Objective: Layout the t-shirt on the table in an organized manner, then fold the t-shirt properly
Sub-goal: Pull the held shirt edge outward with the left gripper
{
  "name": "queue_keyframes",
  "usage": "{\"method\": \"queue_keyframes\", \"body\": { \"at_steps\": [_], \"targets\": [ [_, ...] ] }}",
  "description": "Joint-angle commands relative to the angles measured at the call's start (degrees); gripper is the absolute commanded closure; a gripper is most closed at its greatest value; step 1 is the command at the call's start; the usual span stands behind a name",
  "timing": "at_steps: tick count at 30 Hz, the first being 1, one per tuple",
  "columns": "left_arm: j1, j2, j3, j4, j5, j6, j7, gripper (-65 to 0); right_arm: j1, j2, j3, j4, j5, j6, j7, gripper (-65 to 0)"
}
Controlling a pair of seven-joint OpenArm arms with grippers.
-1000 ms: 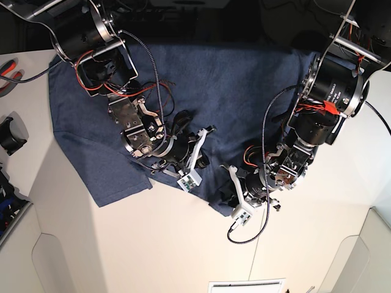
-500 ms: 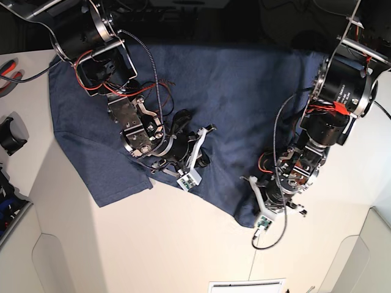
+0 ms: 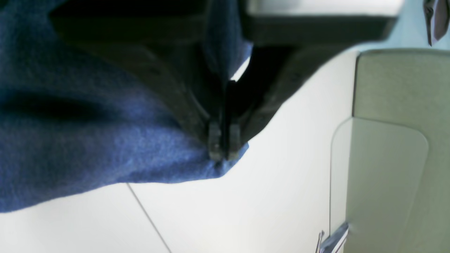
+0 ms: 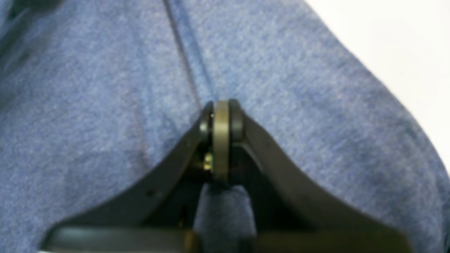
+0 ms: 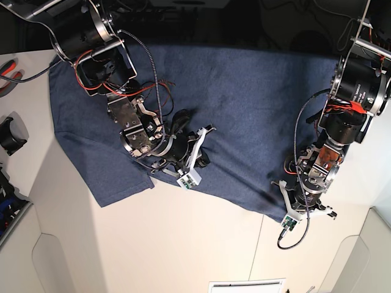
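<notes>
Black-and-silver arms (image 5: 137, 131) (red wires, braided black cables, white wrist cameras)

We see the white table (image 5: 183, 244) filling the lower frame of the base view, with thin dark seams crossing it. The t-shirt (image 5: 244, 104) lies spread across its upper half. At the left edge lie a black part (image 5: 11, 135) and red-handled pliers (image 5: 8, 68). Raised white panels (image 5: 55, 262) sit in the lower corners.

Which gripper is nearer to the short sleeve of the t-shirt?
The right gripper: it pinches the t-shirt beside the sleeve. The left gripper grips the opposite lower corner, far away.
</notes>
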State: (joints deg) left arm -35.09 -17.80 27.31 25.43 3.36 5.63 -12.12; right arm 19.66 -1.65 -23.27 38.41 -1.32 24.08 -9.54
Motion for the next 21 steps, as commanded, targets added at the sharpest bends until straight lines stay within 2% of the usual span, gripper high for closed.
{"method": "queue_keyframes", "body": {
  "at_steps": [1,2,4,9,12,16,21],
  "targets": [
    [-2.1,-0.9,-0.2,0.9,0.5,1.7,-1.5,-8.2,-2.2,0.9,-0.5,-1.2,-4.7,0.2,-11.7,0.0],
    [-2.1,-1.0,-0.2,0.9,0.8,1.6,-1.6,-11.0,-2.2,0.9,-0.5,-1.2,-4.7,0.2,-11.7,0.0],
    [-2.1,-1.3,-0.2,0.9,0.8,1.9,-2.0,-12.2,-2.2,0.9,-0.5,-1.2,-4.7,0.2,-11.7,0.0],
    [-2.1,-1.4,-0.3,0.9,0.7,11.3,-3.0,-12.2,-2.2,0.9,-0.5,-1.2,-4.7,0.2,-11.7,0.0],
    [-2.1,-1.4,-0.3,0.9,0.3,13.7,-3.1,-12.2,-2.1,0.9,-0.5,-0.7,-4.4,0.2,-11.7,0.0],
    [-2.1,-1.4,-0.3,0.9,-1.7,12.7,-1.6,-12.2,-2.1,0.9,-0.5,3.5,-1.5,0.2,-11.8,0.0],
    [-2.1,-1.8,-0.3,0.9,-2.3,5.0,3.3,-11.7,-2.0,0.9,-0.5,12.6,0.7,0.2,-13.0,0.0]
  ]
}}
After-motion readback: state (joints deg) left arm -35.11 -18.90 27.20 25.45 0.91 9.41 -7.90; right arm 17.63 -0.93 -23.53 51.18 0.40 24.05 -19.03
